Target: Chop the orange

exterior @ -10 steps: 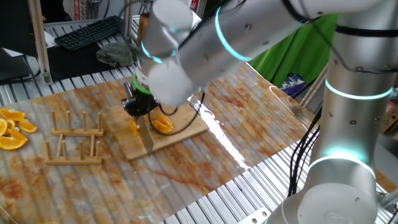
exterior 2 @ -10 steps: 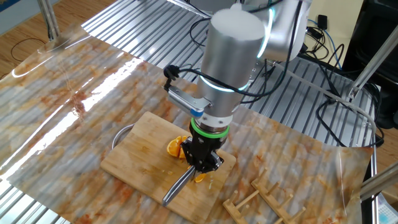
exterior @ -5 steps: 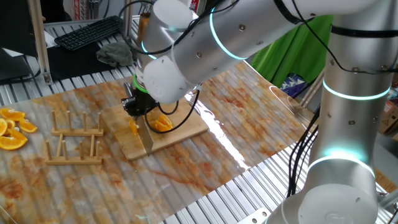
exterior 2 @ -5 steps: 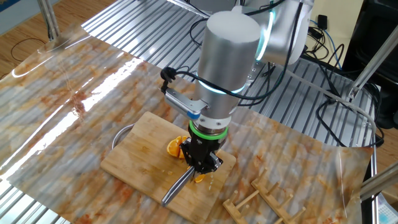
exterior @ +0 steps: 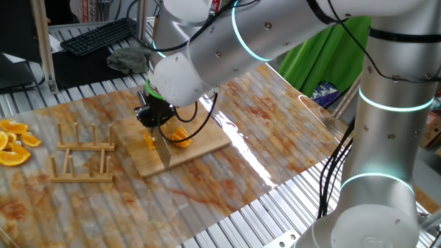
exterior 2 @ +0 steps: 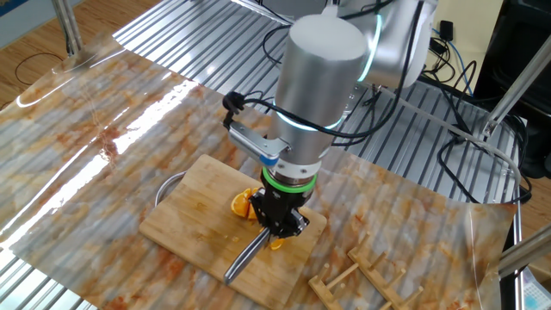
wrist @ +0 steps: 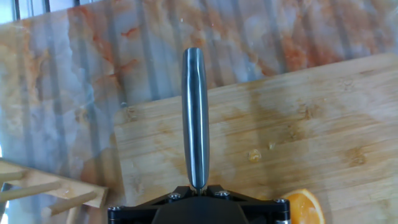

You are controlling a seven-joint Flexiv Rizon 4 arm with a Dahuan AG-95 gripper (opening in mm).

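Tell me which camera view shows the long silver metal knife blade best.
The fixed view with the keyboard: the knife blade shows below the gripper. In the other fixed view the handle juts out, foreshortened. In the hand view only the handle shows.

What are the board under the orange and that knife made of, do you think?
The board looks like bamboo or pale wood: strips of grain, matt, a little stained. The knife looks like steel: grey, smooth, with a bright sheen along it. The gripper hides part of the orange.

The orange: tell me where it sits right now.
The orange lies on the wooden cutting board, right beside the tool gripping the knife; in the hand view it peeks in at bottom right.
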